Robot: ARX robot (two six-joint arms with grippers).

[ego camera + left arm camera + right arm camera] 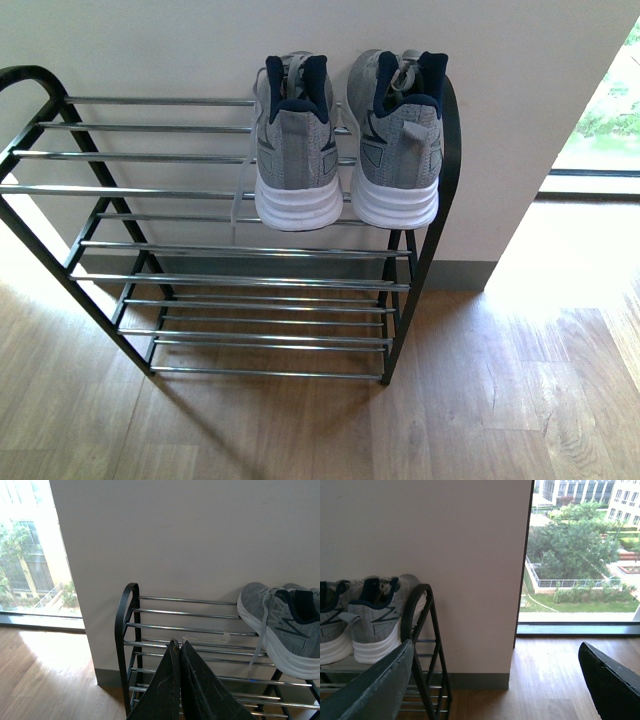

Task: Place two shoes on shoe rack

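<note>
We saw 2 grey sneakers (296,140) sitting upper centre on the shoe rack (120,189); our left gripper (179,647) pinched shut on nothing, our right gripper (496,647) gaped wide, empty.

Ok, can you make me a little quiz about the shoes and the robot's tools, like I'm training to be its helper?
1. True or false: the two shoes sit side by side on the top tier of the shoe rack.
2. The left tool is shut and empty. The right tool is: A) shut, B) open, C) gripping a shoe.
3. Fill in: in the front view, the shoes' ___ face the camera.

Key: 1 true; 2 B; 3 heels.
</note>
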